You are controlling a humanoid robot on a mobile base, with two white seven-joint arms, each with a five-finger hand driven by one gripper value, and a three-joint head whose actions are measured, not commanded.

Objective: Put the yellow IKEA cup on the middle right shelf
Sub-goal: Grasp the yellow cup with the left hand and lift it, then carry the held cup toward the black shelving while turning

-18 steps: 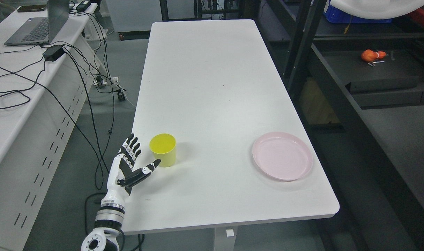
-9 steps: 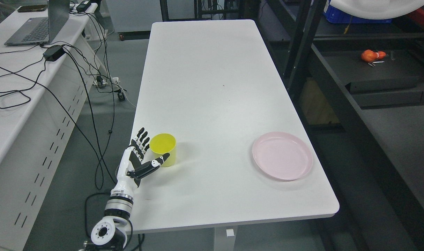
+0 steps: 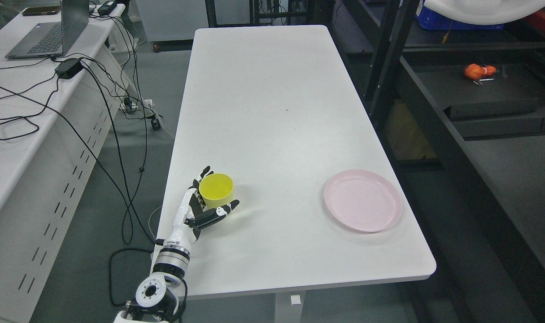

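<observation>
We see a long white table [image 3: 272,134] running away from us through the middle of the view, and it is the biggest thing here. At three o'clock from it stands a dark shelf rack [image 3: 456,148] with black uprights, and on one of its upper boards, towards two o'clock, lies a small orange object [image 3: 477,71] that we cannot make out further. At nine o'clock from the table is a white desk [image 3: 12,148], carrying a laptop [image 3: 52,31] at its far end, a black power brick [image 3: 68,67] and loops of black cable [image 3: 97,134] that trail down to the grey floor. On the table's near right part, at about four o'clock from its middle, lies a pink plate [image 3: 363,200], flat and with nothing on it. Well apart from the plate, at about seven o'clock from the table's middle and close to the left edge, stands the yellow cup [image 3: 216,190], upright on the table top with its mouth facing up. Our left hand [image 3: 200,208] comes in from the lower left over the table's edge and sits right against the cup at its seven o'clock side. Its fingers [image 3: 205,172] reach round the far left of the cup and its thumb [image 3: 223,210] crosses in front of the cup's base, so the hand is spread part way around the cup. We cannot tell whether the fingers press on it.
</observation>
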